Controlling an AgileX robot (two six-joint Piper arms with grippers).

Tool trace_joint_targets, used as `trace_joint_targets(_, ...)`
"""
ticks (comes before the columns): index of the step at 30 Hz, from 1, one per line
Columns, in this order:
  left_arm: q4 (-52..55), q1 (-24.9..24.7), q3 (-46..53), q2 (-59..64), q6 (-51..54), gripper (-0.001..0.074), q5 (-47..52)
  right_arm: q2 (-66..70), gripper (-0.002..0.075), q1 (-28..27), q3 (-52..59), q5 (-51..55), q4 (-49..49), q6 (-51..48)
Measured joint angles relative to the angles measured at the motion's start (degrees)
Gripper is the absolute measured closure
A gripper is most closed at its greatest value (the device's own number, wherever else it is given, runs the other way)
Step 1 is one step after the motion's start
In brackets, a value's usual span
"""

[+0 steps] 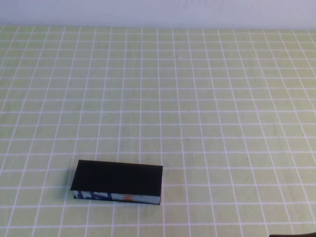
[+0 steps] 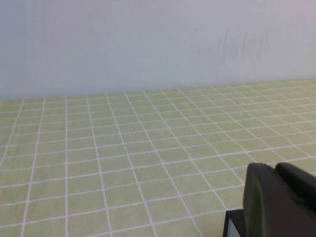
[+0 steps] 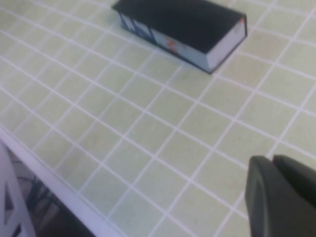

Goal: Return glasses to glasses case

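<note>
Green checked cloth (image 1: 207,98) with white grid lines covers the table, and a pale plain wall runs along its far edge. High view: the glasses case (image 1: 117,181) lies shut and flat toward seven o'clock of the table, a matte black rectangular box with crisp corners and a front edge printed in blue, white and a touch of orange. The glasses are not visible in any view; whether they are already inside the shut case cannot be told. If they are, the task appears complete; otherwise the main work remains. Neither arm reaches over the work area; only a dark sliver shows at the five o'clock corner. Left wrist view: the left gripper (image 2: 276,200) appears as a dark, smooth, rounded moulding close to the lens, above cloth, with a black corner just beside it that cannot be identified; its opening cannot be told, and nothing is seen held. Right wrist view: the right gripper (image 3: 281,197) shows likewise, well apart from the case, near the table's white front edge; its opening cannot be told, nothing seen held.
</note>
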Motion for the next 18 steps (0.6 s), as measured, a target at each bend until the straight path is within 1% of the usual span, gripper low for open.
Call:
trace_joint_targets(6,0.0,0.0,0.0,0.0,0.0,0.0739,0.0,0.0,0.0737,0.0,0.8,-0.5,-4.8,0.3)
trace_joint_targets(9,0.0,0.0,0.0,0.0,0.0,0.0739,0.0,-0.6,0.0737,-0.2,1.5,-1.3,-9.6,4.5)
trace_joint_targets(10,0.0,0.0,0.0,0.0,0.0,0.0739,0.0,-1.2,0.0737,-1.1,1.8,-1.8,-11.0,5.9)
trace_joint_targets(11,0.0,0.0,0.0,0.0,0.0,0.0739,0.0,-1.8,0.0737,-2.7,2.5,-3.0,-12.3,7.0)
trace_joint_targets(13,0.0,0.0,0.0,0.0,0.0,0.0739,0.0,-3.2,0.0737,-7.7,4.9,-7.2,-13.9,7.4)
trace_joint_targets(18,0.0,0.0,0.0,0.0,0.0,0.0739,-0.1,-10.0,0.0737,-27.1,15.1,-21.5,-16.2,7.3)
